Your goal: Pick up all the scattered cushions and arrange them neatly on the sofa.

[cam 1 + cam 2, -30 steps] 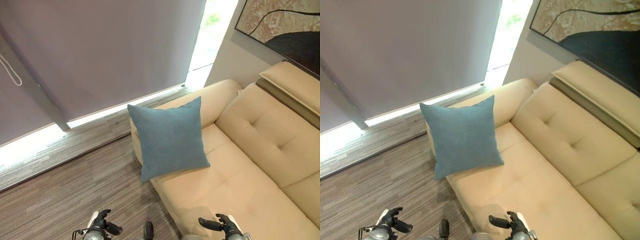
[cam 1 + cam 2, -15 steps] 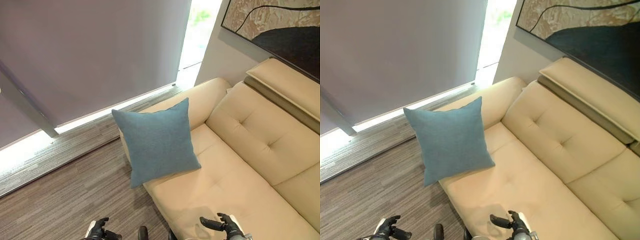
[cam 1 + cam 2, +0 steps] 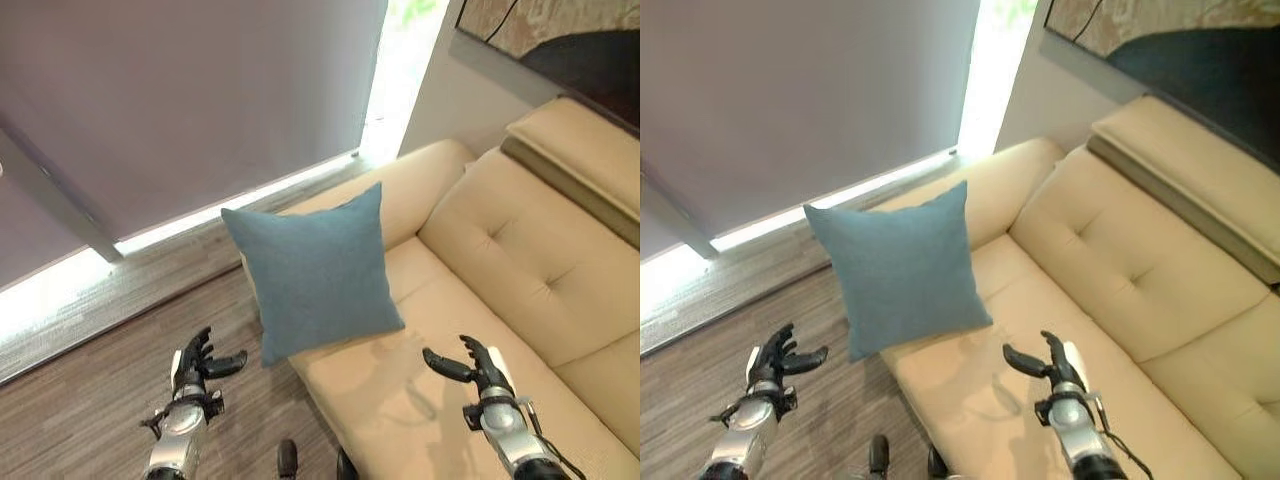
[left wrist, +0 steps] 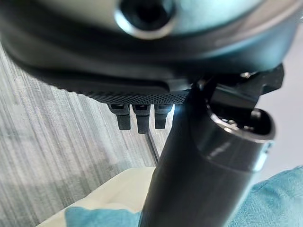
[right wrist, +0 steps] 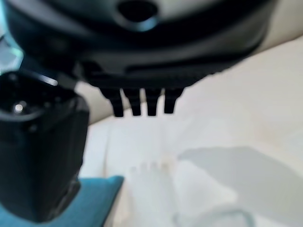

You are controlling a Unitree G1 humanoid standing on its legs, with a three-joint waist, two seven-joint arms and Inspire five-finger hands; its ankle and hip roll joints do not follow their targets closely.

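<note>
One blue cushion [image 3: 318, 270] leans upright against the armrest end of the cream sofa [image 3: 520, 260], its lower edge resting on the seat and one lower corner hanging out past the seat's front edge over the wood-grain floor [image 3: 110, 400]. No part of it touches either hand.

Two hands are raised. The left hand [image 3: 196, 364] hovers over the floor, off the sofa's front edge and near the cushion's overhanging corner, fingers spread and straight, holding nothing. The right hand [image 3: 478, 367] hovers above the sofa seat, apart from the cushion, fingers extended with the thumb pointing toward it, also empty.

Beyond the sofa's armrest hangs one grey roller blind [image 3: 190, 100], with a bright strip of window beside it. One dark framed picture [image 3: 1170, 50] is on the wall above the sofa's backrest.
</note>
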